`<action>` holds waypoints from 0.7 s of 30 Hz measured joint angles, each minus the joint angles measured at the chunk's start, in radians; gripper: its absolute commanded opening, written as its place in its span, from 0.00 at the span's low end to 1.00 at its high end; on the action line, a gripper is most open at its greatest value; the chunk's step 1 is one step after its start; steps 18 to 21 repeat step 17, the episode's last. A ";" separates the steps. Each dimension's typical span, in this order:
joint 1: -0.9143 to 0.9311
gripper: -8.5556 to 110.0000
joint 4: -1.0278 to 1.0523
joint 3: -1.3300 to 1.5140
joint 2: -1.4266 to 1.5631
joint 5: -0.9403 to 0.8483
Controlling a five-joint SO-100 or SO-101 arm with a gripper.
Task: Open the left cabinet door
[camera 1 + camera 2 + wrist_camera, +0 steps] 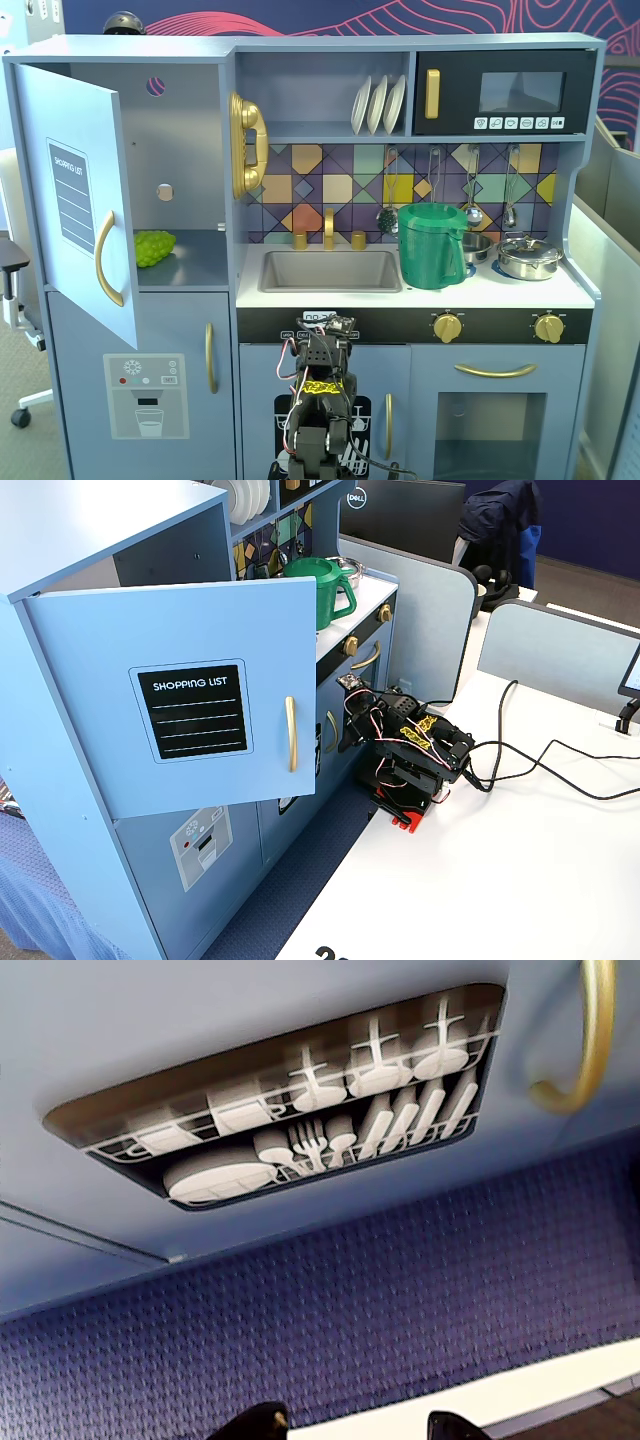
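Observation:
The left cabinet door (75,200) with its "SHOPPING LIST" panel stands swung wide open in both fixed views (190,690). Its curved gold handle (105,260) is free, and nothing touches it (291,734). A green bumpy thing (155,248) lies on the shelf inside. My arm (320,395) is folded low in front of the middle of the kitchen (410,755), far from the door. In the wrist view my gripper (355,1425) shows only two black fingertips (255,1425), apart and empty, over a blue mat (400,1300).
The wrist view faces a small door with a dish-rack picture (300,1110) and a gold handle (585,1050). A door with a water-dispenser picture (148,395) is below the open one. A green pitcher (432,245) stands on the counter. Cables (540,765) lie on the white table.

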 measured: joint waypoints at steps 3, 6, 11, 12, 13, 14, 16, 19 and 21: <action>0.012 0.13 0.000 0.000 0.005 -0.029; 0.017 0.07 0.002 0.002 0.005 -0.071; 0.017 0.07 0.006 0.003 0.005 -0.092; 0.017 0.07 0.006 0.003 0.005 -0.092; 0.017 0.07 0.006 0.003 0.005 -0.092; 0.017 0.07 0.006 0.003 0.005 -0.092; 0.017 0.07 0.006 0.003 0.005 -0.092; 0.017 0.07 0.006 0.003 0.005 -0.092; 0.017 0.07 0.006 0.003 0.005 -0.092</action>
